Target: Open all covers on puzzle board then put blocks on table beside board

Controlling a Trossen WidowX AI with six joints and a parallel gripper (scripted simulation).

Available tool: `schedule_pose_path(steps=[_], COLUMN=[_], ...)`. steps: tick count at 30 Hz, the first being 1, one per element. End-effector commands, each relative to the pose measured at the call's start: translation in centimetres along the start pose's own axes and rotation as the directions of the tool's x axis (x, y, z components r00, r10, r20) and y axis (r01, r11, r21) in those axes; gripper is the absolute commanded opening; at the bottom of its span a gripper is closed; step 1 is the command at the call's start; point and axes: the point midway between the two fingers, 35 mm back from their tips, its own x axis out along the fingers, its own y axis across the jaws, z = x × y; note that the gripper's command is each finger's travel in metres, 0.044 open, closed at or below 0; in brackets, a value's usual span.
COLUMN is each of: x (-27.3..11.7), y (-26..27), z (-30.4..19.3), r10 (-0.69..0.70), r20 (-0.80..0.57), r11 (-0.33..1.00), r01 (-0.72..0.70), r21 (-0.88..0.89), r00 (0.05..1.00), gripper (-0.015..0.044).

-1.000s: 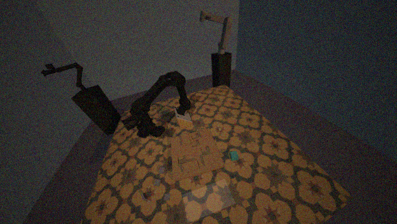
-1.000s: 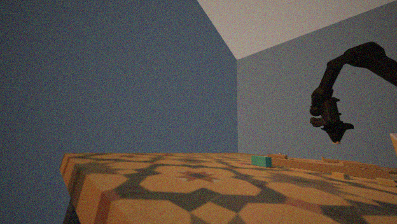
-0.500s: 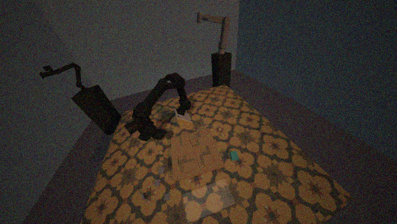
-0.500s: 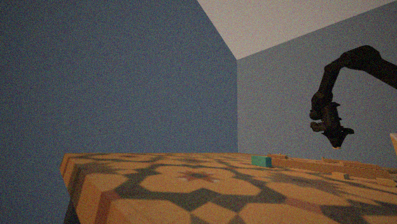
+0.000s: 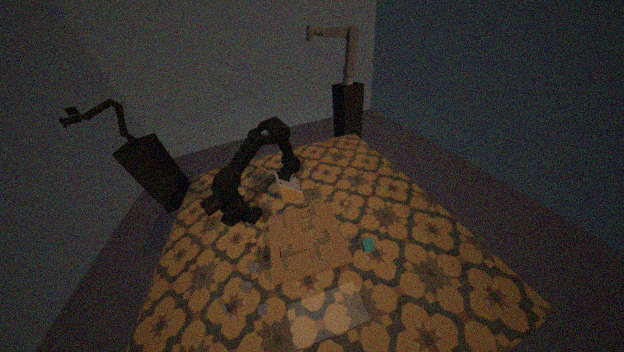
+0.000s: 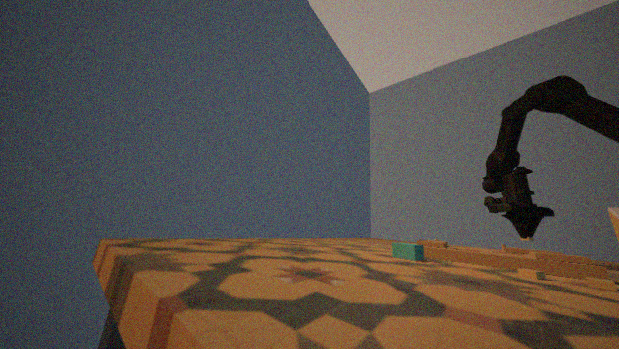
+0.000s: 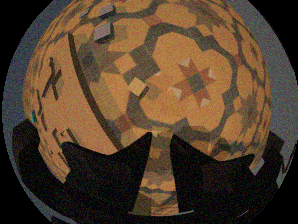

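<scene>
The tan puzzle board (image 5: 305,240) (image 6: 496,256) (image 7: 70,110) lies in the middle of the patterned table. Its covers and wells are too dim to make out. My gripper (image 5: 289,176) (image 6: 526,236) (image 7: 161,137) hangs above the table just off the board's left side. It is open and empty; the wedge between the fingers in the wrist view is the patterned table. A teal block (image 5: 368,244) (image 6: 408,251) (image 7: 33,117) lies on the table right of the board, clear of it.
A small tan piece (image 7: 137,87) and grey squares (image 7: 104,31) lie on the table left of the board. A pale sheet (image 5: 330,312) lies near the table's front. Two dark camera stands (image 5: 150,170) (image 5: 347,107) are behind the table.
</scene>
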Motion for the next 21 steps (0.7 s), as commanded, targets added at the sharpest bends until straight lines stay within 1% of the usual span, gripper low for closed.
schedule_pose_path(steps=[1,21], x=[0.9,4.1], y=[0.1,0.2], z=[-0.3,-0.6], r10=[0.006,0.008], r20=[-0.009,-0.01], r11=[1.0,1.0], r01=[-0.006,-0.008], r21=[0.006,0.006], r00=[1.0,1.0], gripper=[0.008,0.008])
